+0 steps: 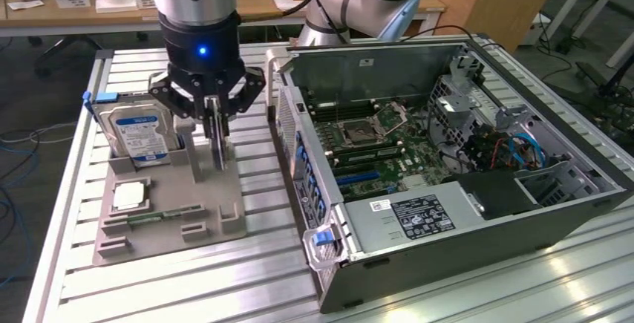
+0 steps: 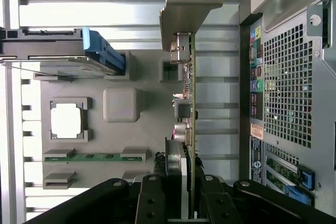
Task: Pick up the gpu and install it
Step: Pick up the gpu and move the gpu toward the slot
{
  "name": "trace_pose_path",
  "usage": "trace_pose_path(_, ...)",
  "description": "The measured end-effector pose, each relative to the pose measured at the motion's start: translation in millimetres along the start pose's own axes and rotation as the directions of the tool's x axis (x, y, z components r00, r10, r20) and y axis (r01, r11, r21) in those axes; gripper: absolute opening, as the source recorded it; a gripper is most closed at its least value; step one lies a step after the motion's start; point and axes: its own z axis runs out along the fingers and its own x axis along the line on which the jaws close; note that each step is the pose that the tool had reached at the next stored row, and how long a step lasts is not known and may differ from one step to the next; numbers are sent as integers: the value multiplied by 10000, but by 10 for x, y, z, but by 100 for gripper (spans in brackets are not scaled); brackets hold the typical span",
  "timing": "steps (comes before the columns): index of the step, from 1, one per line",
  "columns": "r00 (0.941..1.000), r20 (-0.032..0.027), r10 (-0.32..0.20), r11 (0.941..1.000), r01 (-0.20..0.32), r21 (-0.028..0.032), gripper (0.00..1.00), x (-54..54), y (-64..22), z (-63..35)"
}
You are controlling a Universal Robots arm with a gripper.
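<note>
The jaws were closed narrow on the gpu [image 1: 216, 147], gripping its upper edge from both flat sides. The card stood upright and edge-on below the arm [image 1: 198, 18], over the grey holder [image 1: 163, 237] on the desk [image 1: 198, 286]. Whether its lower edge touched the holder could not be told. In the wrist view its metal bracket [image 2: 184, 3] stuck out at the end away from the jaws. On the holder, a hard drive [image 1: 139, 134] with a blue-white label stood just beside the card, and a square chip [image 1: 129, 195] and a green memory stick [image 1: 159, 216] lay near it. The open computer case [image 1: 476, 211] lay to the exterior view's right, its motherboard [image 1: 372, 141] exposed.
</note>
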Motion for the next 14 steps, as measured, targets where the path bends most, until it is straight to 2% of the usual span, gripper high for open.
trace_pose_path(14,10000,1,0,10000,0,-3,28,0,4,-201)
